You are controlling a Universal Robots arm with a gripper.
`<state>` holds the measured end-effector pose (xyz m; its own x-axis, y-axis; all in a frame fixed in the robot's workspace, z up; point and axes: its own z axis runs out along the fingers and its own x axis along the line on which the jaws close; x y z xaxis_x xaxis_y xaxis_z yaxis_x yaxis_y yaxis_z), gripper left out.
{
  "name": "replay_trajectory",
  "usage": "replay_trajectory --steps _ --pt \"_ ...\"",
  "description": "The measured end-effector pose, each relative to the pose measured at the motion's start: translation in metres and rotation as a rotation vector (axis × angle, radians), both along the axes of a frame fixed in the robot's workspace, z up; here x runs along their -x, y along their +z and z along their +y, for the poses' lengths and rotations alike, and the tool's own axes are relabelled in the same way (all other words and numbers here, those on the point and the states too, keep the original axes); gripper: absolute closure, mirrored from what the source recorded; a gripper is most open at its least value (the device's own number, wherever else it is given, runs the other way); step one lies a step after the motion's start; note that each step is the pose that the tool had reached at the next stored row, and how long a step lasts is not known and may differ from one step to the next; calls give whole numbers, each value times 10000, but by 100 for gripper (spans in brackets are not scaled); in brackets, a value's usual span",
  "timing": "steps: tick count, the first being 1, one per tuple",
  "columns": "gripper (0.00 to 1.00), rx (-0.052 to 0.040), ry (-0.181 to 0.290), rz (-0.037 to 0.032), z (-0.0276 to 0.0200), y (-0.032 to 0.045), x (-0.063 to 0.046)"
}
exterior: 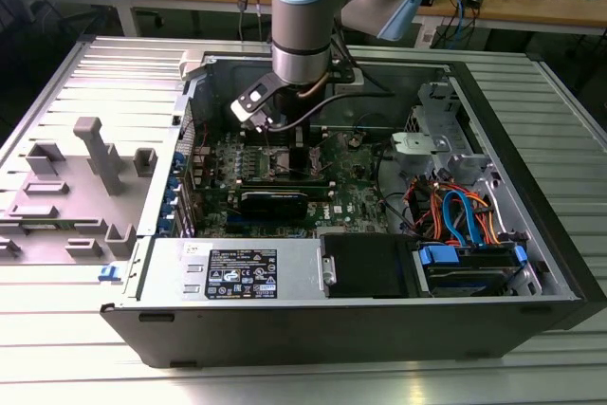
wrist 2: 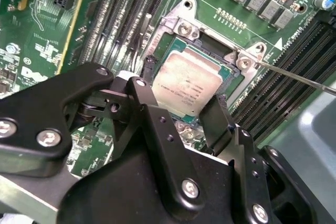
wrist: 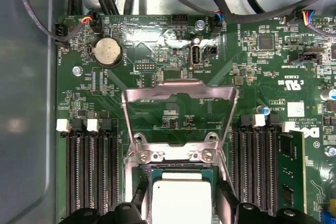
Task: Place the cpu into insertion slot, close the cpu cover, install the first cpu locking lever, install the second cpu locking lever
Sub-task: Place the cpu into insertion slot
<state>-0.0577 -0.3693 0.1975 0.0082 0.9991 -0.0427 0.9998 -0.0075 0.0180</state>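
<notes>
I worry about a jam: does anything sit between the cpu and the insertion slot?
Nothing visible does. The cpu lies directly over the insertion slot, and the cpu cover is swung open, clear of both.

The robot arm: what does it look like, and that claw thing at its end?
The arm is thick, round, silver-grey tube with pale blue joint caps; black cables loop at its wrist. The end effector is matte black, built of jointed angular links with silver screws.
</notes>
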Motion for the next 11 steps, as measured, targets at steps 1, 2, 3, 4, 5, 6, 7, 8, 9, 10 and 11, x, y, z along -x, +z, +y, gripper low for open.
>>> replay_trajectory --steps 1,2,3,4,5,6,7,8,9,10,11 --pt "38 -4 -1 -1 17 -1 0" --pt "38 -4 0 -2 22 -1 -1" --pt "38 -3 0 -2 27 -1 -2" --pt "38 -2 0 -1 33 -1 -3" --pt "38 -2 0 -1 37 -1 -5" --pt "38 -1 1 -1 42 -1 -7" --pt "38 -1 0 0 45 0 -7" --pt "38 -1 0 0 46 0 -7" --pt "38 -1 0 0 47 0 -7" --pt "38 0 1 0 47 0 -7" --pt "38 0 0 0 47 0 -7"
